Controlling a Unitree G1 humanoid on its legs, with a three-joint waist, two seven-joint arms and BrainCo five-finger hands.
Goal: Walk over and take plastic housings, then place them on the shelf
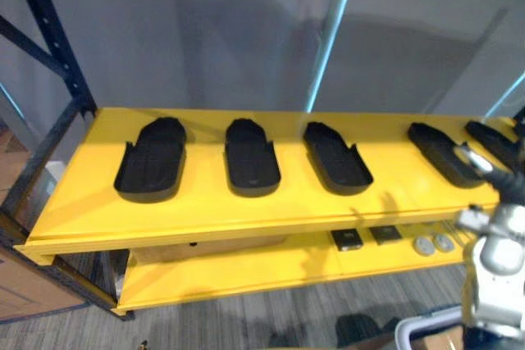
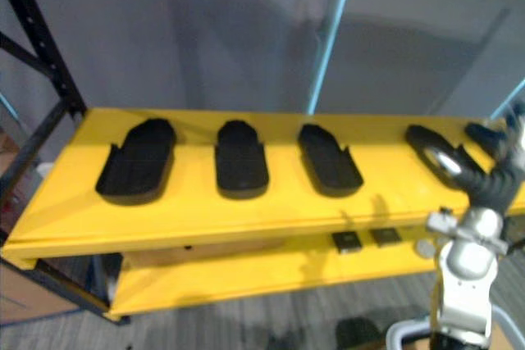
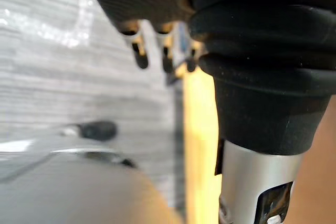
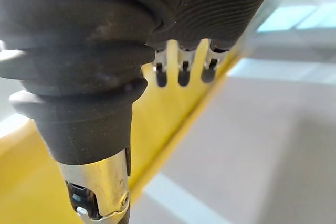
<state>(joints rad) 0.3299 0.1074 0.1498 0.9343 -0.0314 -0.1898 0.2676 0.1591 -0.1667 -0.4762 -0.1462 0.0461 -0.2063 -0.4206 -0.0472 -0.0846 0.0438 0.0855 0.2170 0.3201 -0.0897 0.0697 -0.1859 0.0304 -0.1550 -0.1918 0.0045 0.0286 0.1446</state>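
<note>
Looking down through the left eye, you have five black plastic housings in a row on the top board [image 1: 246, 206] of the yellow shelf: the first housing [image 1: 152, 160] at the left, then the second housing [image 1: 251, 157], the third housing [image 1: 336, 157], the fourth housing [image 1: 443, 153] and the fifth housing [image 1: 492, 141] at the right end, each apart from its neighbour. On the lower board [image 1: 246, 272] lie two small dark square parts [image 1: 348, 240] and, just beside them, two round silver pieces [image 1: 423, 245].

The right eye gives you more of the right hand [image 2: 486, 179]. It is raised at the shelf's right end with its fingers [image 2: 447, 161] spread over the near end of the fourth housing. You cannot tell whether they touch it.

From the left wrist, you see the left hand [image 3: 157, 9] with its fingers [image 3: 140, 56] hanging loose and holding nothing, above grey floor [image 3: 63, 77] beside a yellow shelf edge [image 3: 199, 129].

From the right wrist, your right hand's fingers [image 4: 183, 74] reach out relaxed over the yellow board [image 4: 157, 124], with nothing between them.
</note>
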